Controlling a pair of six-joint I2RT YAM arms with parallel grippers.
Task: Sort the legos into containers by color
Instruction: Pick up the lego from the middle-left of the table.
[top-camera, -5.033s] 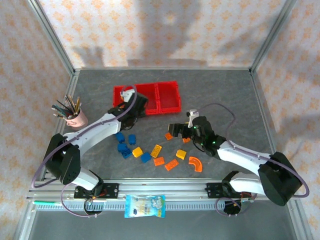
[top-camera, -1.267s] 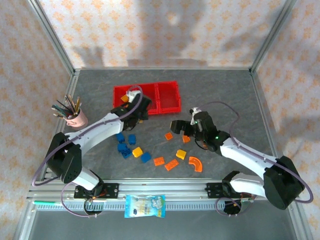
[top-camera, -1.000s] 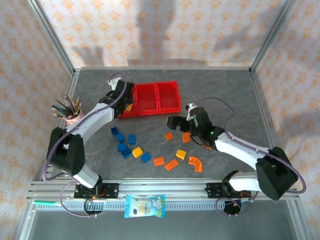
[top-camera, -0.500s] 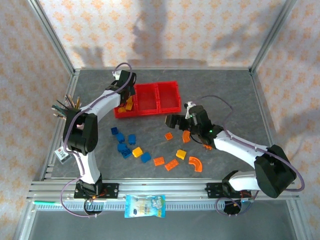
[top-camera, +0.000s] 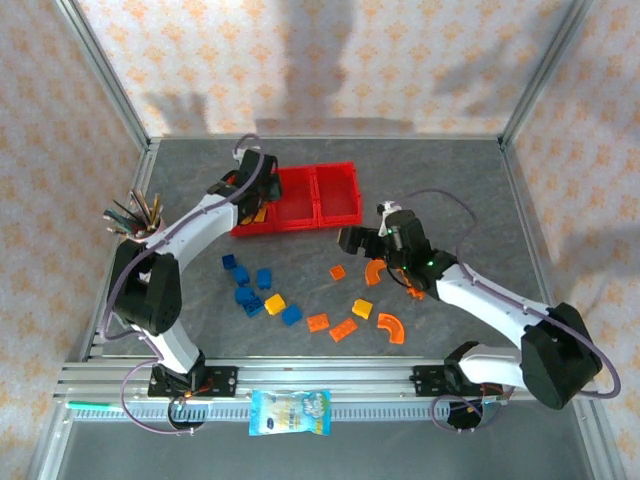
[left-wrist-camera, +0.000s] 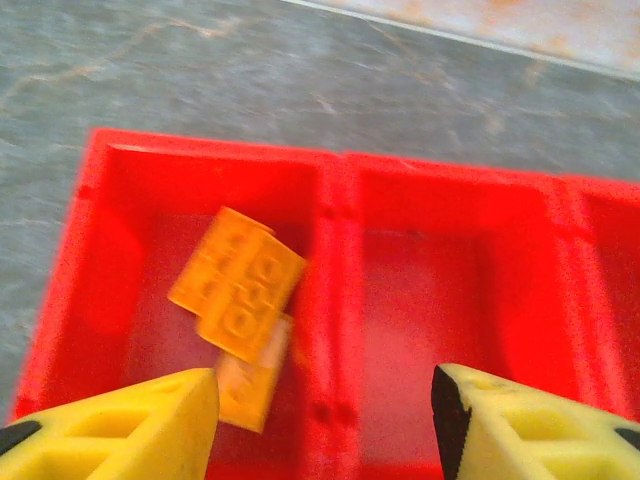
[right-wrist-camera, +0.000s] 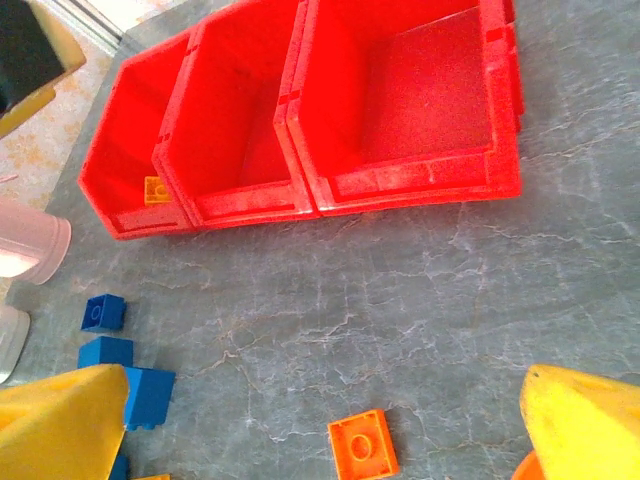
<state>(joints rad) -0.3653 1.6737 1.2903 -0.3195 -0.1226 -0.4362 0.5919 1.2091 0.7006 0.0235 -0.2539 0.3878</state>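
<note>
Legos (left-wrist-camera: 238, 300) in yellow lie in the left of 3 red containers (left-wrist-camera: 333, 200) under left fingers (left-wrist-camera: 130, 425) seemingly parted for release, while right fingers (right-wrist-camera: 60, 425), wide apart, hover above an orange lego (right-wrist-camera: 362, 447), likely for pickup.

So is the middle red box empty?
Empty. The middle box has a bare red floor; the yellow bricks lie in the box beside it.

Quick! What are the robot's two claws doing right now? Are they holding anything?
Left gripper: open, empty, over the yellow plastic bricks in the red plastic bin.
Right gripper: open wide, holding nothing.
</note>
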